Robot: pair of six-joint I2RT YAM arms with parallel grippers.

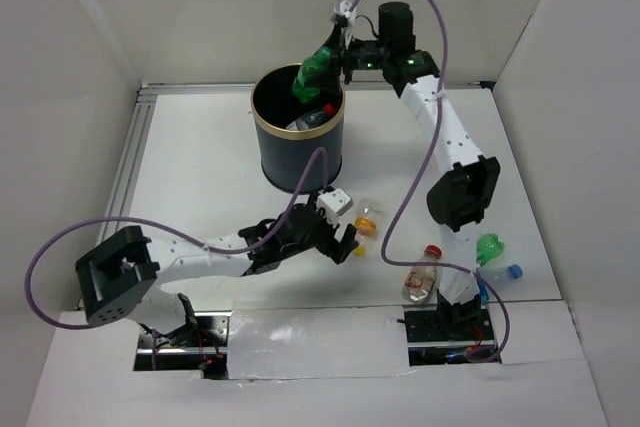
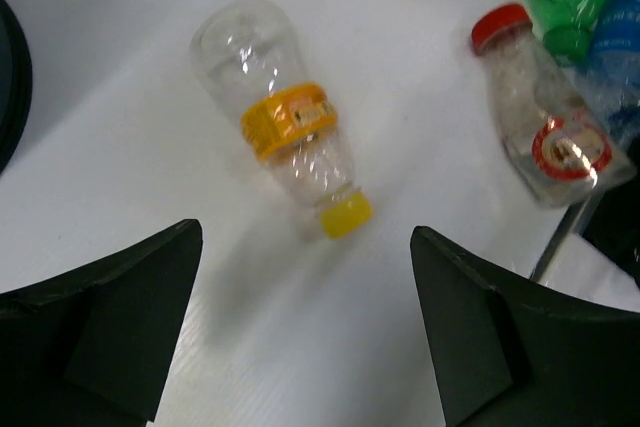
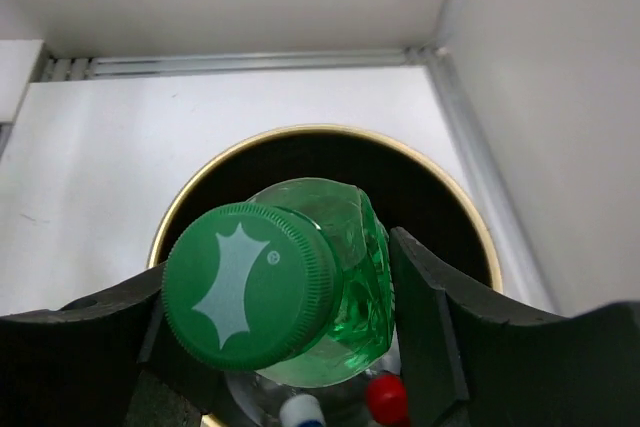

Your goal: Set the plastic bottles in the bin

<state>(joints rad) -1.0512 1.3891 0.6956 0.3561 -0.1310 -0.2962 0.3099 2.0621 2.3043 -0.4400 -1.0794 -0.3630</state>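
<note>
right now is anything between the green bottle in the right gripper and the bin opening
Nothing visible. The right gripper holds the green bottle tilted, cap up, over the open mouth of the bin, with no lid or arm between them. The bottles inside lie lower down, so the drop looks clear.

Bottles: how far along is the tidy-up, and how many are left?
At least two bottles already lie in the bin. The right gripper holds a green bottle over it. Four lie on the table: yellow-capped, under the open left gripper, red-capped, another green and blue.
</note>
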